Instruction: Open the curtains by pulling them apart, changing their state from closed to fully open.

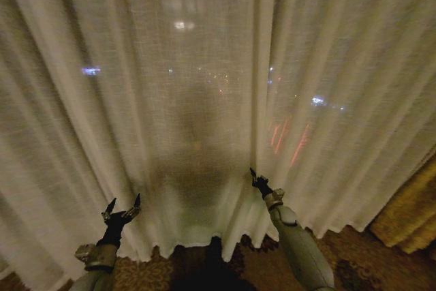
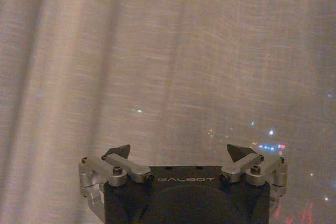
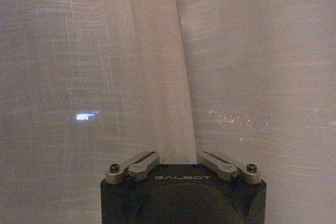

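In the head view the curtains [image 1: 204, 86] are hanging closed across everything ahead of both arms, city lights glowing faintly through the sheer weave. The left gripper [image 1: 123, 206] is standing just short of the cloth with its fingers spread wide and nothing between them. The right gripper [image 1: 256, 179] is reaching up to a thick vertical fold directly above its tip, probably the edge where the two panels are meeting, which would be the sensible place to take hold for pulling them apart. Beside the right arm, a golden drape [image 1: 409, 209] is sitting low in the corner, and patterned carpet [image 1: 354, 257] is showing under the hems.

In the left wrist view the left gripper [image 2: 181, 153] is gaping open, pleated fabric ahead of it and apart from the fingertips [image 2: 122, 151].

In the right wrist view the right gripper [image 3: 178, 153] is closing its linkages in on the fold [image 3: 168, 77], which is running down between them. The tips themselves are hidden behind the cloth, so a firm pinch is likely rather than plain to see. What lies beyond the curtains is too dim to make out.
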